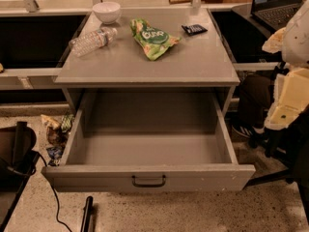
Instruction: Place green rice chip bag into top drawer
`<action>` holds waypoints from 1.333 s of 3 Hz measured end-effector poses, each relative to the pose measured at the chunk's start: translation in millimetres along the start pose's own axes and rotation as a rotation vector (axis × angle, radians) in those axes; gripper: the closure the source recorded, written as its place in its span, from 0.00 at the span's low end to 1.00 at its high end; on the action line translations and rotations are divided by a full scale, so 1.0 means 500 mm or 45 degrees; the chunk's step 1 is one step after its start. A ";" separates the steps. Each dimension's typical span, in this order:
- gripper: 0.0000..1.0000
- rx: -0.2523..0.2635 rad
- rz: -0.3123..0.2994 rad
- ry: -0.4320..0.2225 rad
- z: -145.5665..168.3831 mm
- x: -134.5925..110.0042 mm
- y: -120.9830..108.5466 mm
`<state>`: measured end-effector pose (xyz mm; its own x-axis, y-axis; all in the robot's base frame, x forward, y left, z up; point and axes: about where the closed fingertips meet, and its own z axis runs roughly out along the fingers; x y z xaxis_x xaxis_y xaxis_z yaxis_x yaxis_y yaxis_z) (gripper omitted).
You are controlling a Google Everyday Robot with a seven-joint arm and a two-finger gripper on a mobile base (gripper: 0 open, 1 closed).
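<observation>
The green rice chip bag [153,38] lies flat on the grey cabinet top [193,62], near its middle toward the back. Below it the top drawer [145,151] is pulled fully open and holds nothing; its dark pull handle [148,181] faces me. My arm, with cream-coloured covers [289,93], comes in at the right edge. My gripper [268,141] hangs at its lower end, right of the open drawer and well away from the bag. It holds nothing that I can see.
On the cabinet top are a clear water bottle [91,41] lying at the left, a white bowl [106,11] at the back left and a small black packet [194,29] at the back right. A laptop [280,4] is at the far right. Crumpled snack bags [55,134] lie on the floor at the left.
</observation>
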<state>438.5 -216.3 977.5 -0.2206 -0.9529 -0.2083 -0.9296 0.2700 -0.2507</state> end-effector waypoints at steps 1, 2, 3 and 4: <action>0.00 0.012 0.001 -0.008 -0.001 -0.004 -0.007; 0.00 0.066 0.031 -0.112 0.029 -0.043 -0.078; 0.00 0.115 0.078 -0.321 0.089 -0.106 -0.179; 0.00 0.103 0.107 -0.495 0.154 -0.171 -0.257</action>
<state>599.5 -158.8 955.0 -0.1523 -0.8078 -0.5694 -0.8834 0.3696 -0.2880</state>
